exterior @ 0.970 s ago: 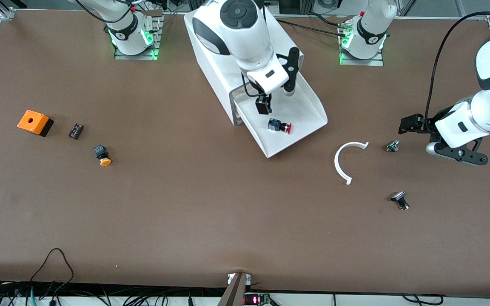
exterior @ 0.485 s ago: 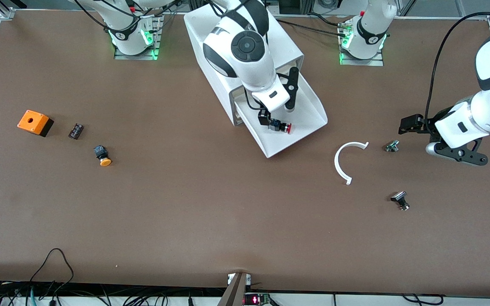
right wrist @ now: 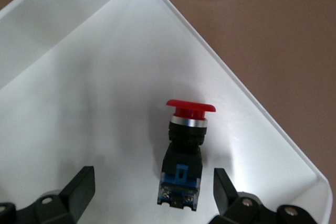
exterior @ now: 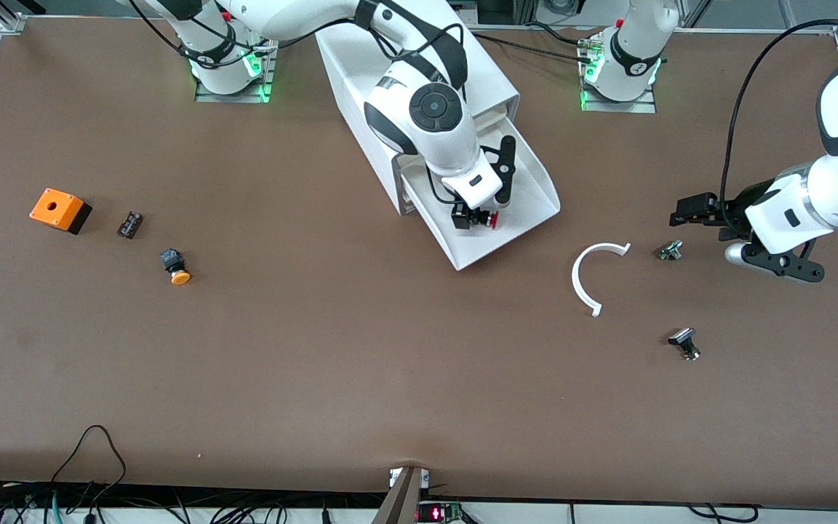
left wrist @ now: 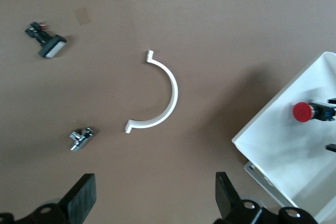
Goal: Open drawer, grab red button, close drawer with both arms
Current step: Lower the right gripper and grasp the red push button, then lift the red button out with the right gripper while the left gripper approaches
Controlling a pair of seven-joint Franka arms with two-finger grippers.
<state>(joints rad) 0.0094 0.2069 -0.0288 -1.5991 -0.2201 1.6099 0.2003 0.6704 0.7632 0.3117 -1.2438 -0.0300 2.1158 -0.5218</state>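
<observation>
The button (right wrist: 185, 153) lies on its side in the open drawer (exterior: 528, 191). The right wrist view shows the right gripper (right wrist: 149, 192) spread wide, fingers either side of it, not touching. The left gripper (left wrist: 152, 203), wide open and empty, hovers over bare table near the white arc (left wrist: 160, 93).

- A brown table (exterior: 361, 378) is seen carrying all items; its surface is matte and plain
- A white box cabinet (exterior: 361, 87) is set on it midway between the two arm bases; one drawer (exterior: 528, 191) is drawn out toward the front camera
- Toward the right arm's end, an orange box (exterior: 60, 209) is placed; a small dark part (exterior: 130, 224) lies just beside it; an orange-capped button (exterior: 175, 266) lies nearer the camera
- Toward the left arm's end, a white half-ring (exterior: 588, 276) is laid flat; a small metal part (exterior: 670, 250) lies beside it; a black-topped silver button (exterior: 684, 343) lies nearer the camera, apart from both
</observation>
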